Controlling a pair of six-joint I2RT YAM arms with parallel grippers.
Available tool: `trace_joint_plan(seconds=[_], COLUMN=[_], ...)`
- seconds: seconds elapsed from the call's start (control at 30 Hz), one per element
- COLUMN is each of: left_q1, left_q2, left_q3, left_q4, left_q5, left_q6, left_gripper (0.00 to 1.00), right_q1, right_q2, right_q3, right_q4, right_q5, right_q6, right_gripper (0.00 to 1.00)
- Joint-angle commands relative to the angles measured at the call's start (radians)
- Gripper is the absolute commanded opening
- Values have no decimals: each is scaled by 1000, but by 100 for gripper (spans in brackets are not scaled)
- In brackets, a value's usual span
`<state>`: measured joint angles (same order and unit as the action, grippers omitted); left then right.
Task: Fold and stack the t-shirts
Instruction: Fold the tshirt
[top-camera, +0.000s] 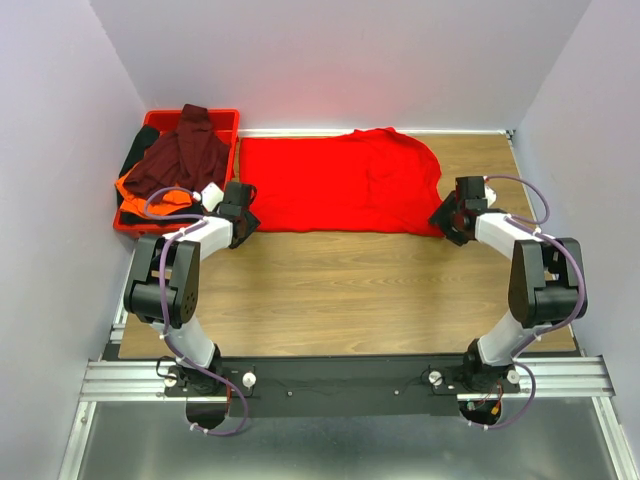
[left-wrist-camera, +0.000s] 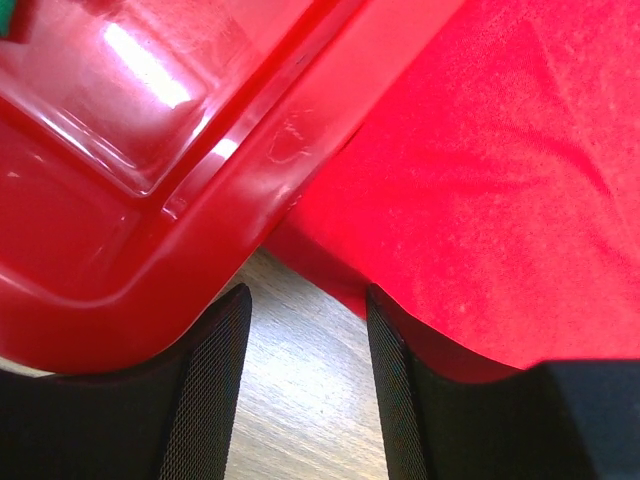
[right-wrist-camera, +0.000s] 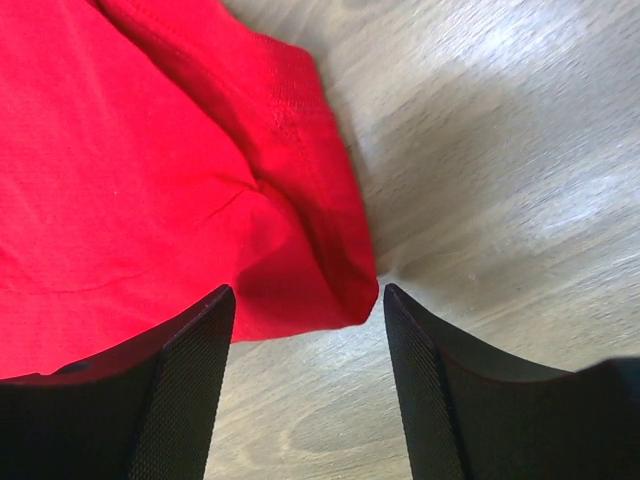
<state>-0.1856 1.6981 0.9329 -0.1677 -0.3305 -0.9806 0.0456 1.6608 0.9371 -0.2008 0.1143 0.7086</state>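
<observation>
Top view: I look down from high behind the rig, whole tabletop (top-camera: 330, 280) in frame. Left wrist view: very close, facing the tray (left-wrist-camera: 150, 200) corner and bright red t-shirt (left-wrist-camera: 500, 180) edge. Right wrist view: equally close, sharing that shirt's opposite corner.

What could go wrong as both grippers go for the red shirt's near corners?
The left gripper stands open over bare table, between the red tray and the red t-shirt; closing here might miss the cloth or nudge the tray.
The right gripper is open over a bunched corner of the shirt; it may pinch only a fold, so the lift could come out uneven.
</observation>
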Motion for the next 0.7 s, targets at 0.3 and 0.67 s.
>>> trace_joint_plan(seconds=[0.3, 0.67], left_q1=[23, 18], left_q2=[66, 121], left_q3=[63, 135], left_q4=[112, 56], left_q5=[-114, -168], left_q6=[13, 13], left_gripper=[55, 42], right_q1=[-3, -4], right_q2=[42, 67], right_q3=[-12, 23], right_q4=[54, 51], right_q5=[-36, -15], right_q6=[20, 11], right_gripper=[57, 34])
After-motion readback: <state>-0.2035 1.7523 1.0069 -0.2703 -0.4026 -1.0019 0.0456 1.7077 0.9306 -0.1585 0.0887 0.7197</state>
